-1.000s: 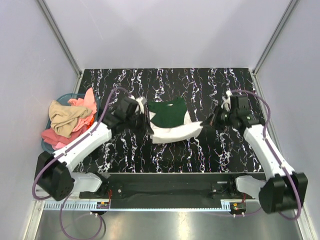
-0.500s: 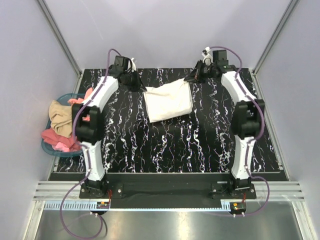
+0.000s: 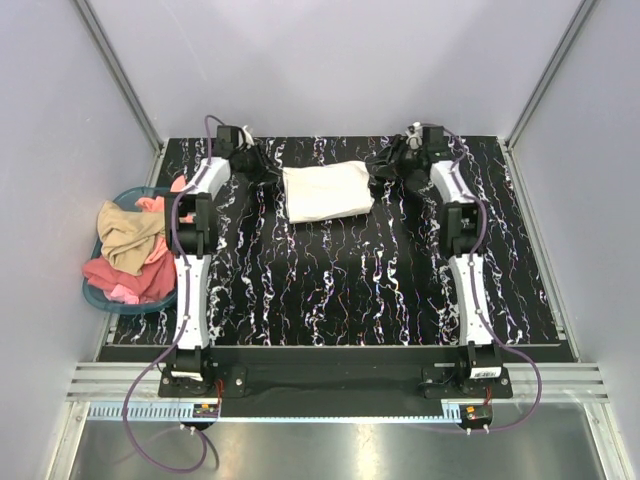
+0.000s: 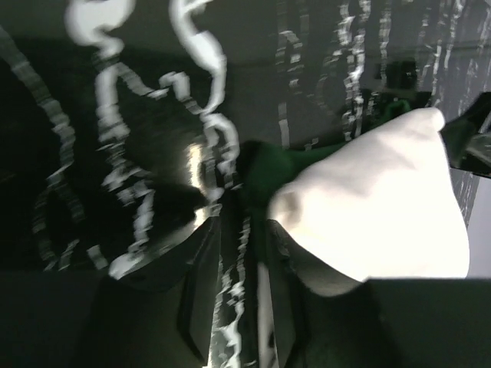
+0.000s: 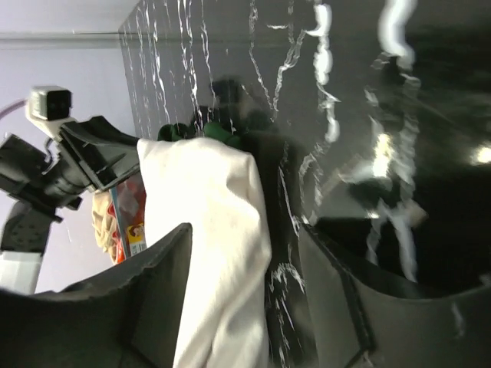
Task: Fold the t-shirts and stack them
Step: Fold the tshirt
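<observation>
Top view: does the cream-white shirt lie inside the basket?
No, the cream-white shirt lies folded on the table, apart from the basket.

- On my overhead feed the cream-white t-shirt (image 3: 326, 191) shows a plain face.
- My left wrist feed catches a dark green t-shirt (image 4: 265, 165) edge.
- Table (image 3: 330, 290): black with white marble veining.
- Basket (image 3: 128, 194): teal, with coral-pink cloth (image 3: 120, 275) and tan cloth (image 3: 128, 232).
- Arms (image 3: 190, 300): white shells, black joints, purple cables (image 3: 124, 425).
</observation>
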Robot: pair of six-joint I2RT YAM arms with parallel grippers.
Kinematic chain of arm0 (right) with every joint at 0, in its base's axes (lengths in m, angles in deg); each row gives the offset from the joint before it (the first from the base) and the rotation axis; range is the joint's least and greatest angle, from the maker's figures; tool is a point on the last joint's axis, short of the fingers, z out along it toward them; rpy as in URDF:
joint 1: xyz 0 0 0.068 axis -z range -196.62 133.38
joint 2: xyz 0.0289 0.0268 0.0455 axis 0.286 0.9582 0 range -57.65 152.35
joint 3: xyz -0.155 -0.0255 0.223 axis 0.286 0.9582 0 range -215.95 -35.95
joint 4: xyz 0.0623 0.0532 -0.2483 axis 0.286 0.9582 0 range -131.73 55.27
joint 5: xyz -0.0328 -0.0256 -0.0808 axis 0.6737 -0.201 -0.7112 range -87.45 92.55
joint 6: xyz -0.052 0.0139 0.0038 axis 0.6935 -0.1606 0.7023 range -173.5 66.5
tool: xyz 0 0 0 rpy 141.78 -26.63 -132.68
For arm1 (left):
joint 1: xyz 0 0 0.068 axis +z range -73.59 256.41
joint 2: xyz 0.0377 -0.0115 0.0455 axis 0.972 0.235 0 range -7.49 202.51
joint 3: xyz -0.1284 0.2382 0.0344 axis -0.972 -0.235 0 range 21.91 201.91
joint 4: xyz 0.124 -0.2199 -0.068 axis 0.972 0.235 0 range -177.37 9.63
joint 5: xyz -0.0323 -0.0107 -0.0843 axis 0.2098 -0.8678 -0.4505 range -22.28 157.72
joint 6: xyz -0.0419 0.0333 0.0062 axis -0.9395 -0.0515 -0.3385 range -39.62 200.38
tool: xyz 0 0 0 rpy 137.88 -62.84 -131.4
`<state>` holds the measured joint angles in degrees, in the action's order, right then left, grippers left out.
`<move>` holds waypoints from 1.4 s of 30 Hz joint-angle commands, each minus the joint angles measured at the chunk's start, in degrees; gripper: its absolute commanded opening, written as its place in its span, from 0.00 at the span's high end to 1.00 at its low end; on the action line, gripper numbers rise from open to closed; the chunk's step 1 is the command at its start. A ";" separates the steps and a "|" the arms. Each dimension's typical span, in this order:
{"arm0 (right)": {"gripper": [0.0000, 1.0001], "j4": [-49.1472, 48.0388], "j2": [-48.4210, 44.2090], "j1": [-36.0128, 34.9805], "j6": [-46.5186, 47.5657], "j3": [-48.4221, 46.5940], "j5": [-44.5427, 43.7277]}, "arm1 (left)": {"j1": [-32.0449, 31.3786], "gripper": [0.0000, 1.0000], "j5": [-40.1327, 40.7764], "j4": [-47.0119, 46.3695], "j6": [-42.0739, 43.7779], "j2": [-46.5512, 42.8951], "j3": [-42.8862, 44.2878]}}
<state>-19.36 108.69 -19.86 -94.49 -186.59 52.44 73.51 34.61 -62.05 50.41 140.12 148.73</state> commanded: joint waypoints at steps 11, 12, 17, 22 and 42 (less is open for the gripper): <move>0.28 -4.88 -26.85 0.35 19.18 32.86 5.92 | -1.41 0.61 -4.25 -7.31 4.57 -20.68 -23.89; 0.28 -4.88 -27.82 0.17 19.98 34.53 6.18 | -1.67 0.61 -4.25 -7.39 4.92 -23.05 -25.65; 0.29 -5.32 -32.83 -0.45 24.11 44.82 6.01 | -4.57 0.60 -1.97 -7.39 6.86 -28.60 -35.06; 0.28 -5.76 -35.38 -1.32 26.75 50.27 7.94 | -6.95 0.60 -1.18 -7.66 7.83 -28.43 -39.45; 0.24 -9.80 -41.61 -2.91 28.25 57.13 5.84 | -8.09 0.82 2.43 -5.11 10.55 -23.86 -37.45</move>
<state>-26.05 73.68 -22.11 -66.99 -130.07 58.99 65.03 35.60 -67.25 59.24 115.03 107.95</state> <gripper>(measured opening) 0.752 0.203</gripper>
